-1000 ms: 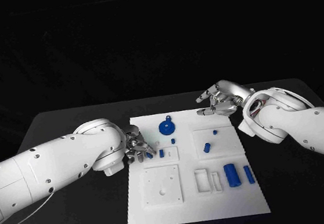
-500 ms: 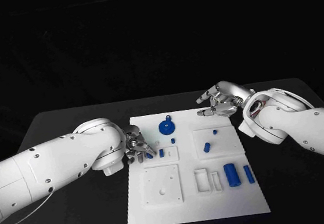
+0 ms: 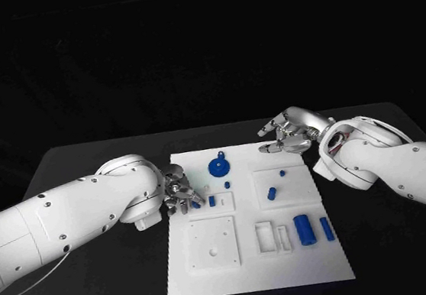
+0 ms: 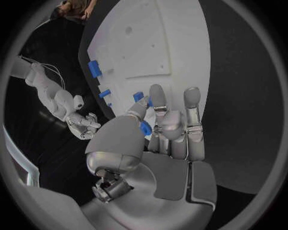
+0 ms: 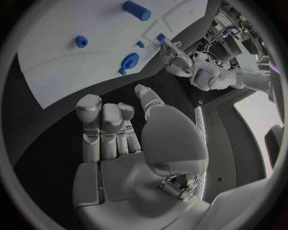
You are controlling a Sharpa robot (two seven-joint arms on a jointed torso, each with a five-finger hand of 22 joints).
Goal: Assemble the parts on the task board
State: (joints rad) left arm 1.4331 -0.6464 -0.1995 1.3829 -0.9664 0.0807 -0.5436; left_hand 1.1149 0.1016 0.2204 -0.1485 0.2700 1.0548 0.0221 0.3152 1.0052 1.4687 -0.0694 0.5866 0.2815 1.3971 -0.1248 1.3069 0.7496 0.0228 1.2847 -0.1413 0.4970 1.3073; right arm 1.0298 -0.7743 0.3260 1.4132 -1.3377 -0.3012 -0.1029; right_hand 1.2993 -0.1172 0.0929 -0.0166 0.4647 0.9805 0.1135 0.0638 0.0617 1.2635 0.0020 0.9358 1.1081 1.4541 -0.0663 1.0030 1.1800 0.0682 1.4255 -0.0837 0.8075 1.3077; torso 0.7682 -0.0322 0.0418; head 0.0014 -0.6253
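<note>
Left hand [image 3: 180,195] pinches a small blue peg [image 4: 146,127] at the board [image 3: 260,271] left edge, right hand [image 3: 287,134] empty w/ fingers apart; light pinch, peg could slip or tilt.

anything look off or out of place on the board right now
Nothing stands out. The task board lies flat, blue parts rest on it, the left hand pinches a small blue part at its edge, and the right hand hovers empty beyond the far corner.

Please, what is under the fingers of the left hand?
A small blue part sits between the fingers of the left hand, over the board edge. The fingers cover most of it, so its shape cannot be told.
</note>
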